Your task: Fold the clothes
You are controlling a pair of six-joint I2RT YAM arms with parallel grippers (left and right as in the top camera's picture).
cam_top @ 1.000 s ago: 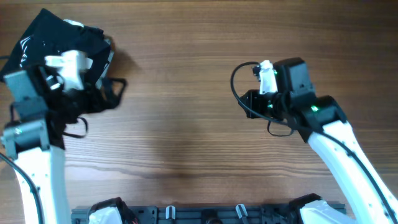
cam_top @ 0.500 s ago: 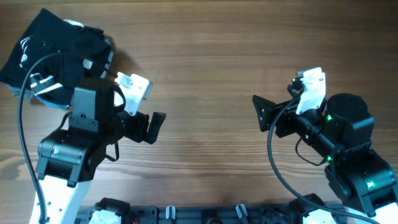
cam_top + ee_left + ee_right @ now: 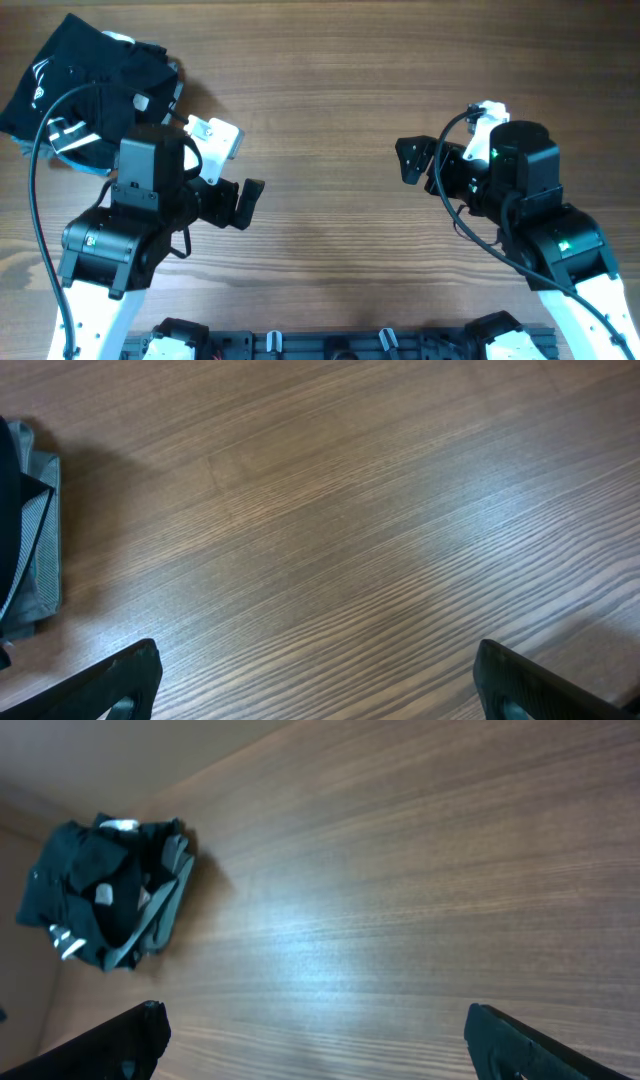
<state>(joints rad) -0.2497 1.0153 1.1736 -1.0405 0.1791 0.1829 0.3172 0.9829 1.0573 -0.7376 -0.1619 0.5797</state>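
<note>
The clothes (image 3: 85, 85) lie as a compact black bundle with small white marks at the far left corner of the wooden table. In the right wrist view the clothes (image 3: 105, 890) show at the upper left, with grey fabric along one side. The left wrist view catches only an edge of the clothes (image 3: 25, 530) at its left border. My left gripper (image 3: 245, 200) hovers to the right of the bundle, apart from it, open and holding nothing (image 3: 320, 690). My right gripper (image 3: 410, 160) is over the right half of the table, open with nothing in it (image 3: 320, 1045).
Bare wood-grain tabletop (image 3: 320, 90) stretches between the two arms. A black rail with clips (image 3: 330, 345) runs along the near edge, between the arm bases.
My left arm has drawn back from over the clothes toward the right and the near edge. My right gripper has opened, and the right arm has pulled back.
</note>
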